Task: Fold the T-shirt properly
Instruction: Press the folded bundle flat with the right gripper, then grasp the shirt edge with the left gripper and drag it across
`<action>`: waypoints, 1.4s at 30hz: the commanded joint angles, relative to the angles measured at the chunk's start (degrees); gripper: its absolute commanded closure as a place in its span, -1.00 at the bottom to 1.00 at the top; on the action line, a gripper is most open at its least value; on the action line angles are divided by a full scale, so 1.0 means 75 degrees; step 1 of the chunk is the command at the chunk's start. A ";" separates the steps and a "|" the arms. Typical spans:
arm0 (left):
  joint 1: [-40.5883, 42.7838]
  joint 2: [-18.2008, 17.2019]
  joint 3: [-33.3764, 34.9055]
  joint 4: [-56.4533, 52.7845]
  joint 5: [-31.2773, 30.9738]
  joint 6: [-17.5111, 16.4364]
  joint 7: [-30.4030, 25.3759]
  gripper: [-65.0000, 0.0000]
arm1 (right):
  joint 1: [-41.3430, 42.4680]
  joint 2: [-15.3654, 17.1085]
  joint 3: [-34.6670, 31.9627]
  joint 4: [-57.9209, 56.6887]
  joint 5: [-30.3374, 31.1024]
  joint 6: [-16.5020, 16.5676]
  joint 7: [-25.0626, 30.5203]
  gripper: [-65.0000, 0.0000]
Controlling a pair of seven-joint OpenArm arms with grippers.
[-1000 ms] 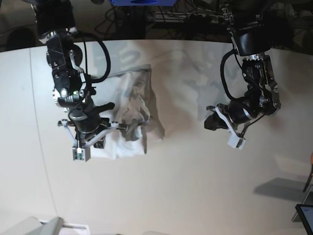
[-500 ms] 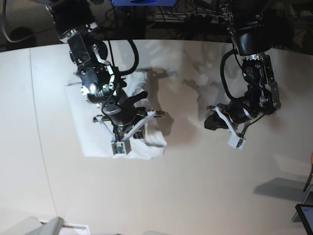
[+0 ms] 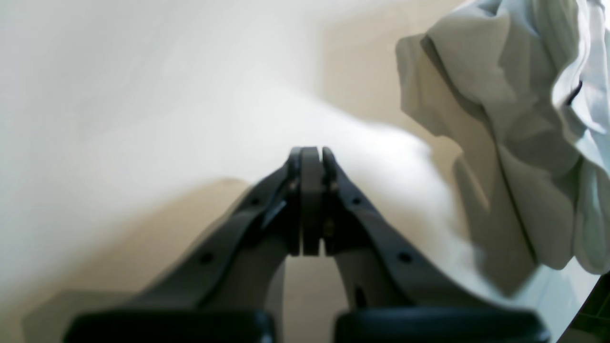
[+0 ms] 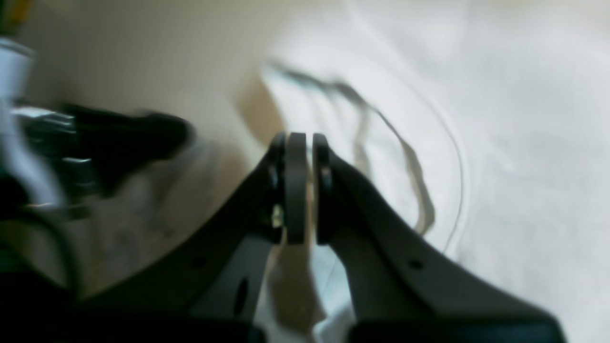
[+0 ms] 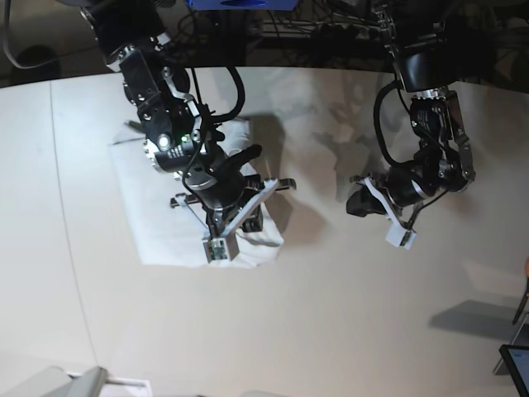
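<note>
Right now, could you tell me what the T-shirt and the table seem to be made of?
The T-shirt looks like soft, matte white woven or knit cloth, probably cotton: it wrinkles and folds limply. The table looks like a hard, smooth pale surface, perhaps laminate: it lies flat and takes soft-edged shadows.

My arms are black, jointed, looped with black cables. My right arm (image 5: 178, 136) carries a small green light; both wrists end in white brackets.
</note>
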 commanded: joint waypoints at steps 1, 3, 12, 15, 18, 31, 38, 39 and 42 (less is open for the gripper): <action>-0.0142 -0.0095 -0.0027 0.0142 -0.0176 -0.0066 -0.0108 1.00 | 0.0080 -0.0031 0.0026 0.0182 -0.0030 -0.0018 -0.0093 0.94; -0.0142 -0.0095 -0.0027 0.0142 -0.0176 -0.0066 -0.0108 1.00 | 0.0010 -0.0019 0.0026 0.0135 -0.0030 -0.0311 -0.0163 0.94; 0.0315 -0.0107 0.0360 0.1232 -0.0165 -0.0066 -0.0049 1.00 | -0.0811 0.1528 0.0647 0.0064 -0.0030 -0.0557 0.1935 0.94; 0.0948 -0.0107 0.0559 0.2416 -0.0165 -0.0066 -0.0049 1.00 | -0.1022 0.1915 0.1468 0.0018 -0.0030 -0.0511 0.1677 0.94; 0.1827 -0.0107 0.0629 0.3342 -0.0165 -0.0066 -0.0049 1.00 | -0.1361 0.2161 0.1984 0.0006 -0.0030 -0.0487 0.1419 0.94; 0.2694 0.0127 0.2575 0.4913 -0.0188 -0.0066 -0.0518 1.00 | -0.1795 0.2314 0.2839 -0.0873 -0.0030 -0.0511 0.1454 0.94; 0.2061 0.0327 0.4685 0.4901 -0.0188 -0.0066 -0.1292 1.00 | -0.2006 0.2337 0.3167 -0.1858 -0.0030 -0.0487 0.2158 0.94; 0.1956 0.0338 0.4896 0.4889 -0.0188 -0.0066 -0.1339 1.00 | -0.2076 0.2337 0.3167 -0.1858 -0.0030 -0.0487 0.2216 0.94; 0.1686 0.0561 0.5283 0.4796 -0.0118 -0.0066 -0.1421 1.00 | -0.2147 0.2337 0.3167 -0.1858 -0.0030 -0.0487 0.2228 0.94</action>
